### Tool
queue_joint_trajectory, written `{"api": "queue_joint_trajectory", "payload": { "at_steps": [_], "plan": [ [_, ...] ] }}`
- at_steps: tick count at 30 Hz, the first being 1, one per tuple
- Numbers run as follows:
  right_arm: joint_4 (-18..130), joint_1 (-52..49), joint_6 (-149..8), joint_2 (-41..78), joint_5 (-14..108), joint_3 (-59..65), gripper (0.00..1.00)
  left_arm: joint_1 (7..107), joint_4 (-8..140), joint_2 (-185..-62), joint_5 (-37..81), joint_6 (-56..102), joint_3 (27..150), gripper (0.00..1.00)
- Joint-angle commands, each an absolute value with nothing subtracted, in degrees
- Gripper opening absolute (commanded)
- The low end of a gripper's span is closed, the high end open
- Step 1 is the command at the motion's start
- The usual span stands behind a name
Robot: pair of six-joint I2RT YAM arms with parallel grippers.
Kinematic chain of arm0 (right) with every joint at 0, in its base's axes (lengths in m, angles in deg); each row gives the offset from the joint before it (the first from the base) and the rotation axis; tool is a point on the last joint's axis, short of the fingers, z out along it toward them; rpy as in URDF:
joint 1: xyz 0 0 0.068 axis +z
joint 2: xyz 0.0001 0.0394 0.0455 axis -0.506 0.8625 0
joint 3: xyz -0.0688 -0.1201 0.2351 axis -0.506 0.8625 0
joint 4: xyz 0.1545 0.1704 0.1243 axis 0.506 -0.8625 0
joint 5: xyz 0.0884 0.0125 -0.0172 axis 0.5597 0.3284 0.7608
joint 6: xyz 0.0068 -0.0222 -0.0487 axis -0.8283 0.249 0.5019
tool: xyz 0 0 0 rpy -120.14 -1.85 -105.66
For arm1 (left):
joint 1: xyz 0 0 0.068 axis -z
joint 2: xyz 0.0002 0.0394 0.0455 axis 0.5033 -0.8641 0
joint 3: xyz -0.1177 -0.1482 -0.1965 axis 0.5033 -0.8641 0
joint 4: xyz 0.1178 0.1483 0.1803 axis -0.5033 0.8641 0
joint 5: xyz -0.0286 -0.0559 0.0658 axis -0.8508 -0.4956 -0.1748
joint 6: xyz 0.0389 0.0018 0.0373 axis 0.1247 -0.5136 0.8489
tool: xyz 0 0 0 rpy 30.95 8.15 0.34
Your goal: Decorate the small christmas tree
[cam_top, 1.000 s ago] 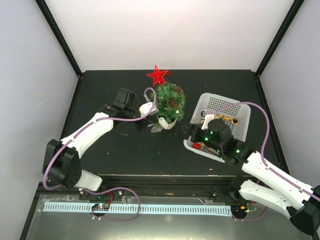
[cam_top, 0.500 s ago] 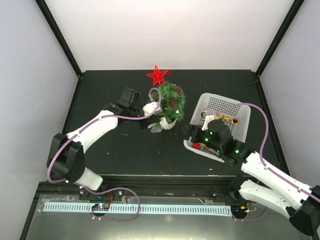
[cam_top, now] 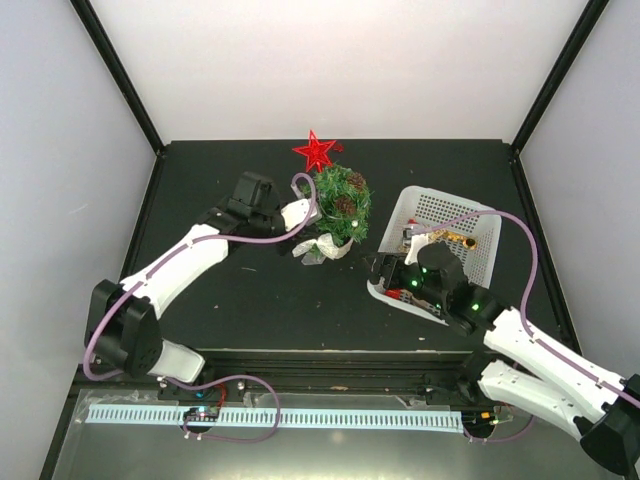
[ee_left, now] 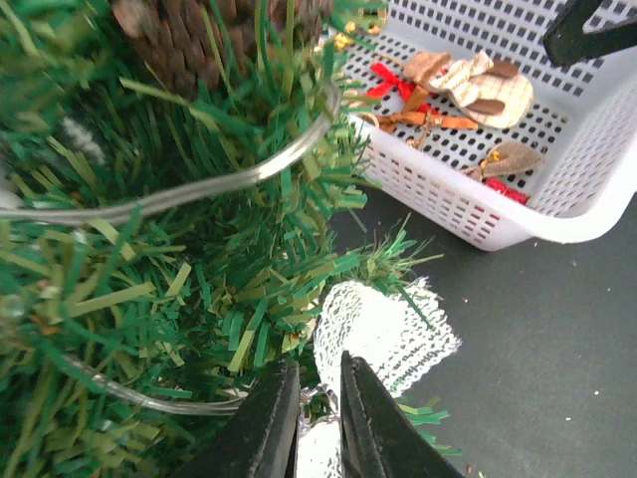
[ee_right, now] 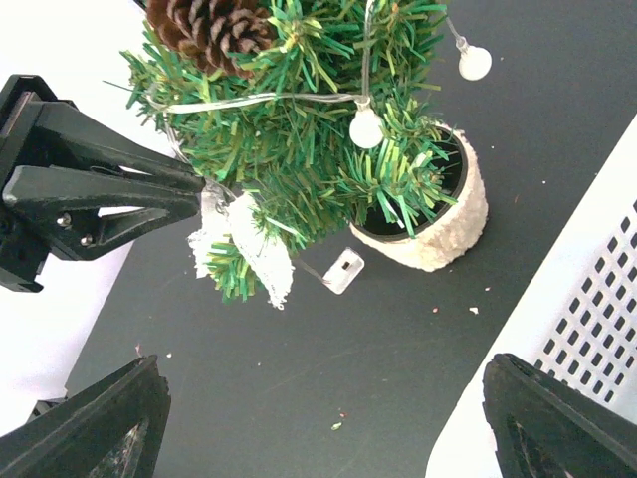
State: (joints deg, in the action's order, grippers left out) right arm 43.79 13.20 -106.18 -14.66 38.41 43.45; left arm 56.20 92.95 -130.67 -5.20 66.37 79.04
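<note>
– Small christmas tree (cam_top: pixel 342 203): what's the left gripper (ee_left: pixel 317 360) doing at it?

– Jaws nearly pressed together, pinching a white lace ribbon (ee_left: pixel 383 334) low on the tree's near-left side. Its fingers (ee_left: pixel 269 428) sit in the needles. Light string (ee_left: pixel 199 189) runs through the foliage just above the fingertips, with a pine cone (ee_left: pixel 179 35) higher up.

– Tree position?

– Middle of the table (cam_top: pixel 250 300), toward the far edge, in a cream pot (ee_right: pixel 448 234). Red star (cam_top: pixel 316 151) shows at its far-left side in the top view. Round bulbs (ee_right: pixel 365 127) hang off the string above the pot. Small white tag (ee_right: pixel 344 269) on a wire, just beside the pot.

– Right gripper?

– The right gripper (ee_right: pixel 320 373) is spread wide, nothing between the fingers. It hovers over the near-left corner of the white basket (ee_left: pixel 518 224), facing the tree and not touching it.

– Basket?

– Just right of the tree, toward the table's right edge. Beige and red ornaments (ee_left: pixel 468 85) lie inside.
</note>
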Motion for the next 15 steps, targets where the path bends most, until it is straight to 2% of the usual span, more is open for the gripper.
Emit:
{"api": "queue_joint_trajectory", "payload": {
  "at_steps": [1,7,9,12,15],
  "plan": [
    [44.2,12.8,-106.1,-16.9,38.2,43.7,0.87,56.5,93.8,-127.0,-5.2,66.9,79.5,0.18],
    [41.8,12.8,-105.8,-19.2,38.0,43.3,0.88,56.5,100.1,-123.2,-5.9,69.7,80.3,0.4],
    [40.0,12.8,-105.3,-20.0,37.5,42.5,0.89,56.5,102.4,-120.9,-5.1,70.3,80.1,0.51],
    [35.8,12.8,-103.4,-20.9,36.9,40.0,0.89,56.5,104.5,-115.4,-3.5,70.7,78.7,0.7],
    [28.7,12.8,-101.9,-21.8,35.4,36.5,0.91,56.4,107.6,-110.4,-0.7,70.2,78.5,0.96]
  ]
}}
